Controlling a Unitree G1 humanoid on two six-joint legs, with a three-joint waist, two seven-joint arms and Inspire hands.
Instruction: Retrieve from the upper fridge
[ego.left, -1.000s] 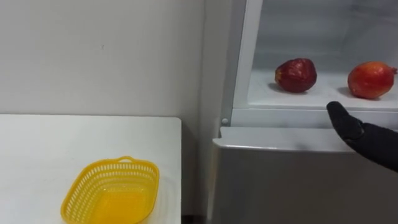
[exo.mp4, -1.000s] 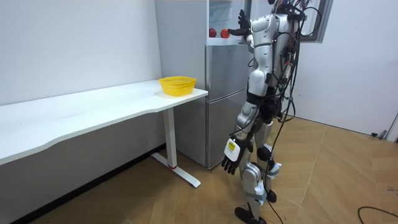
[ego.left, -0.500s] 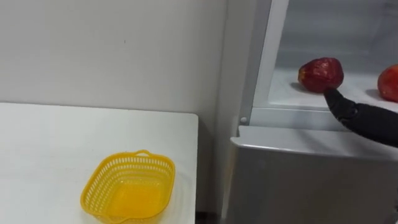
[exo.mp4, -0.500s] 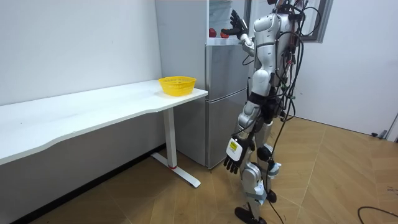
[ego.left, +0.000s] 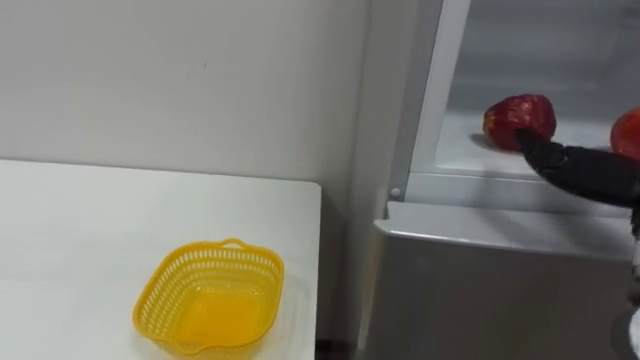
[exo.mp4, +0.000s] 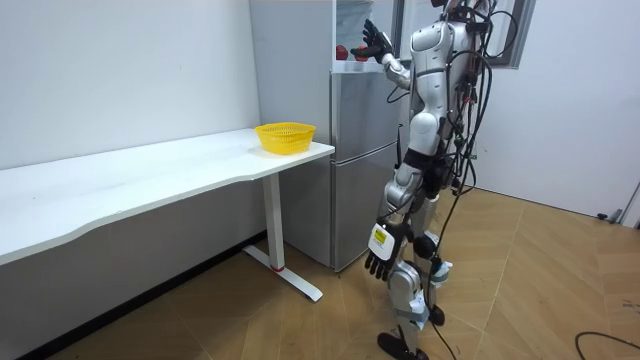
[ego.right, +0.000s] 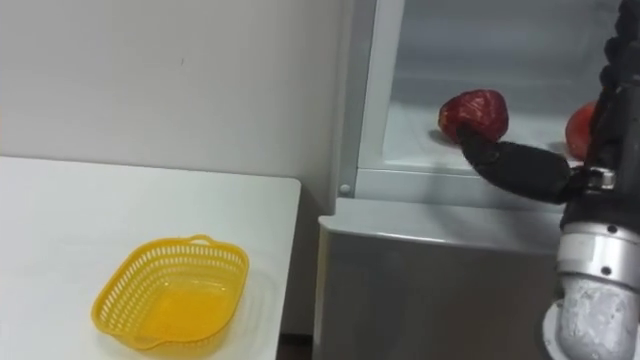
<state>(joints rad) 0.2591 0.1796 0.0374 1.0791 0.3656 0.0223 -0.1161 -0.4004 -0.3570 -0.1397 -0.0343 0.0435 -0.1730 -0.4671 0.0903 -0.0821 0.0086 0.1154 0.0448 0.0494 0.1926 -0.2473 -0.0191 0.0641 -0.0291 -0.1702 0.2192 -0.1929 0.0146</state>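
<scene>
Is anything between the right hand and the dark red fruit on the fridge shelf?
Nothing. In the left eye view the right hand reaches in, and its fingertip overlaps the lower edge of the dark red fruit; actual contact cannot be told.

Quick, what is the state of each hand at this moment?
Left hand: open, hanging at the robot's side, empty.
Right hand: open, fingers straight, pointing at the dark red fruit, not gripping it.
</scene>
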